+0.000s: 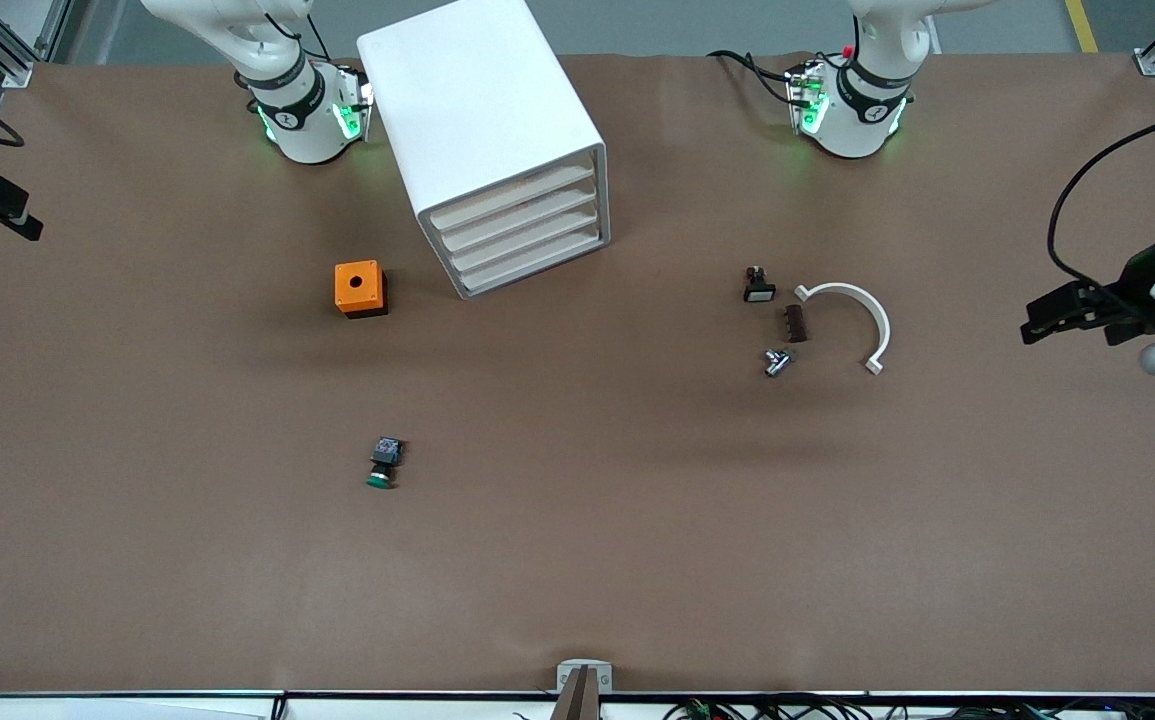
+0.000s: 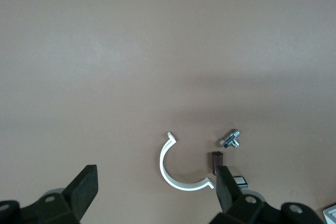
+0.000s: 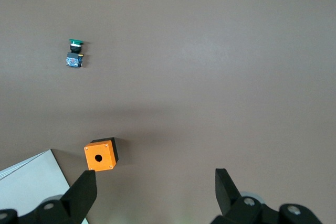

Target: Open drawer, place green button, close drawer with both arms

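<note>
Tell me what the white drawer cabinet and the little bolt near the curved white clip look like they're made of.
Drawer cabinet: probably plastic, judging by its smooth, matte white, rounded edges. Bolt: likely bare metal, silvery with bright glints. Curved clip: seemingly thin white plastic.

Green-capped, dark-bodied button [image 1: 384, 465] — orange cube [image 1: 360, 288], white drawer cabinet [image 1: 489, 140] — on brown table [image 1: 577, 540].

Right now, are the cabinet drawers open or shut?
Shut: all four drawers sit flush in the white cabinet.
</note>
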